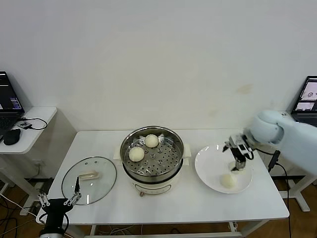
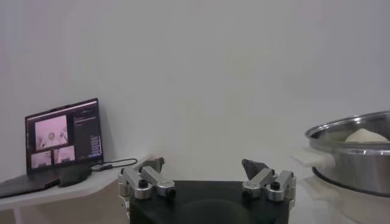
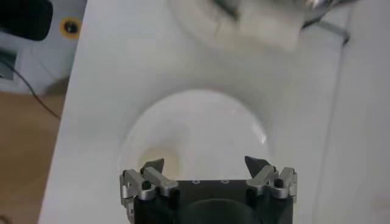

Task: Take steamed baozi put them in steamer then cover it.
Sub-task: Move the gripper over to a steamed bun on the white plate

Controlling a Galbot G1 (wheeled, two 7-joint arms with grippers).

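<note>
While loading: half done.
Steamer [image 1: 152, 157]: holds two buns [image 1: 136, 154].
Plate [image 1: 208, 171]: two buns left.
Right hand [image 1: 239, 167]: fingers apart, over plate.
Left hand [image 1: 58, 201]: apart, idle by desk [image 1: 198, 198] edge.
Lid [image 1: 89, 180]: on desk, unplaced.

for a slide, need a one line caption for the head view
Open right gripper over white round plate holding two cream-white buns; two buns in the shiny steel steamer.

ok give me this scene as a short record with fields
in steamer: two round cream-white buns in the shiny steel steamer pot
on plate: two buns on the flat white round plate
lid: clear glass lid flat on the table, left of steamer
right gripper: open, over the plate
left gripper: open, by the table's front-left corner
</note>
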